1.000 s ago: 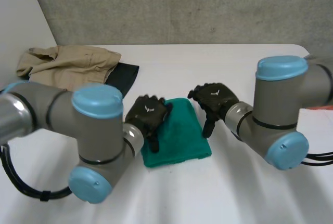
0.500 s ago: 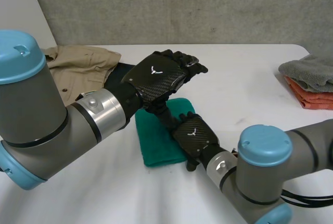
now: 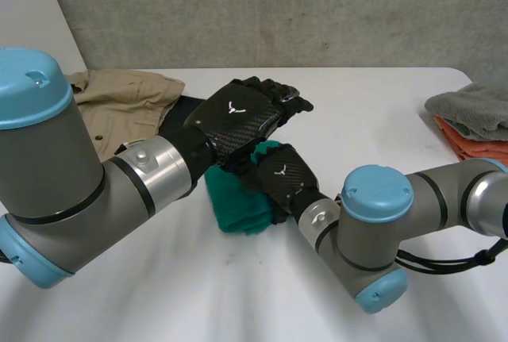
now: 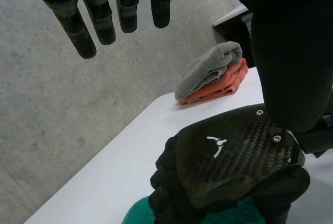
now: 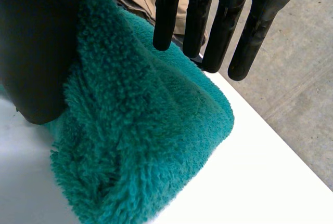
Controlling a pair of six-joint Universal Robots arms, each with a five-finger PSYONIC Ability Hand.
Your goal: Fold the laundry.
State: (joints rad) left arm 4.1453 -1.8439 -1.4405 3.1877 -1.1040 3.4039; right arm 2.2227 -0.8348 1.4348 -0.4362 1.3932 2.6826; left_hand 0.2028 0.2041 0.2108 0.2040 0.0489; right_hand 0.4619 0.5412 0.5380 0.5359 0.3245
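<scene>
1. The green towel (image 3: 234, 203) lay on the white worktop (image 3: 373, 120) just in front of the robot, its long axis running away from the robot.
2. The right hand (image 3: 282, 177) sat on the towel's right side. Its straight fingers (image 5: 197, 11) were over the raised fold and its thumb (image 5: 41, 52) was against the cloth, apparently pinching it.
3. The left hand (image 3: 238, 120) hovered above the towel's far end, clear of the cloth, with its fingers (image 4: 96, 16) straight and holding nothing.
4. The right hand was the nearer one, and the towel's free side lay to its left, but the towel looked already folded and probably needed to be lifted and carried right to the folded stack.
</scene>
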